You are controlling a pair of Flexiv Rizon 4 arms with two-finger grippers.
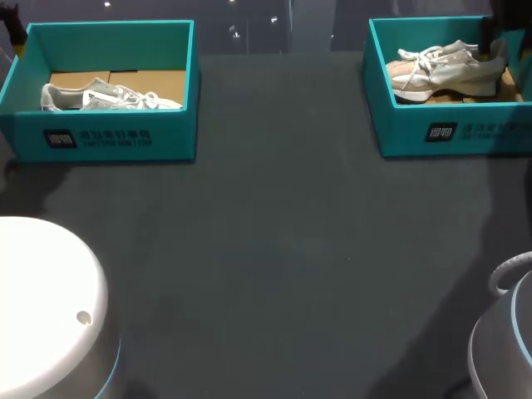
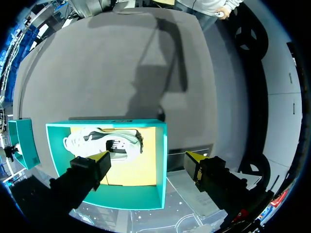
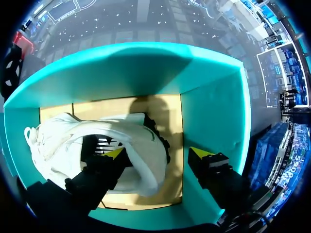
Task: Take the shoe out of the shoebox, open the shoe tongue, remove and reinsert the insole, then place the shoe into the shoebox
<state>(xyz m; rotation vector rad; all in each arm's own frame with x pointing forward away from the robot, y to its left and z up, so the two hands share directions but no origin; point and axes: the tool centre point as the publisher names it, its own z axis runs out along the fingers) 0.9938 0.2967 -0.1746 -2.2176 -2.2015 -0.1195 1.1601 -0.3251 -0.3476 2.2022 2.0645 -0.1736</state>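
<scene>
R shoebox (image 1: 432,137), teal, stands at the far side of the tabletop (image 1: 283,266), on my R; I take it as ref. for all places. Inside it, on the cardboard floor (image 3: 171,114), lies the pale shoe (image 1: 449,68), toe twd. the other box, white laces loose on top. R gripper (image 3: 156,154) is down inside this box w/ jaws spread. One yellow tip is over the heel part of the shoe, the other beside the shoe, near the box's side wall. I cannot tell whether the first tip touches the shoe. Nothing is pinched.

L shoebox (image 1: 116,137), same colour, is well apart from the R shoebox, across the tabletop, also at the far side. It holds a 2nd shoe (image 1: 108,97), pale w/ white laces too. L gripper (image 2: 148,159) hangs above the L shoebox, so far from the R shoebox. Its jaws are spread wide and hold nothing. One tip is over the box's inside, near the 2nd shoe, the other is past the box wall.
</scene>
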